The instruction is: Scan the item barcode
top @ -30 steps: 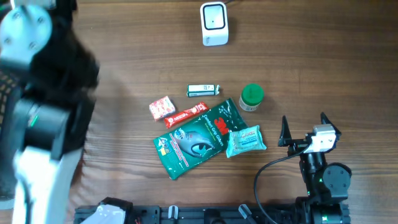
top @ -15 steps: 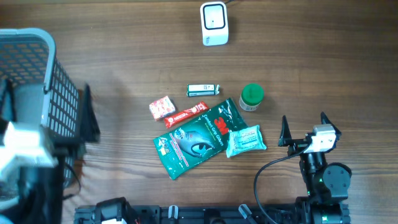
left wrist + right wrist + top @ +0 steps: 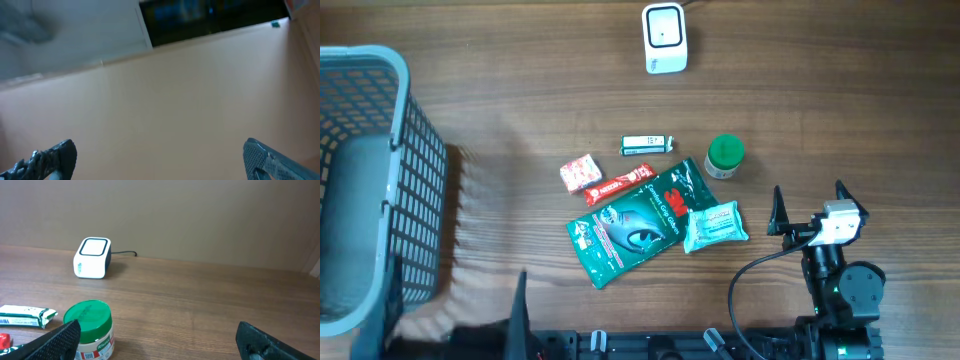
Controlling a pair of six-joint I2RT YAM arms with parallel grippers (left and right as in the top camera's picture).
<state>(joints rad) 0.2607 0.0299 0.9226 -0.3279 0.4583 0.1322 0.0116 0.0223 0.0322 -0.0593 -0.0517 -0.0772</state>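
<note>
Green-lidded jar near right pincer, apart; jaws spread wide.

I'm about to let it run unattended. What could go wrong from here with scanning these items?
The wipes pack lies overlapping the green pouch, with the red bar close beside it, so a grab could drag neighbours. The jar stands upright roughly between the open right gripper and the scanner; a reach past might tip it. No barcode is clearly visible, so items may need turning.
</note>
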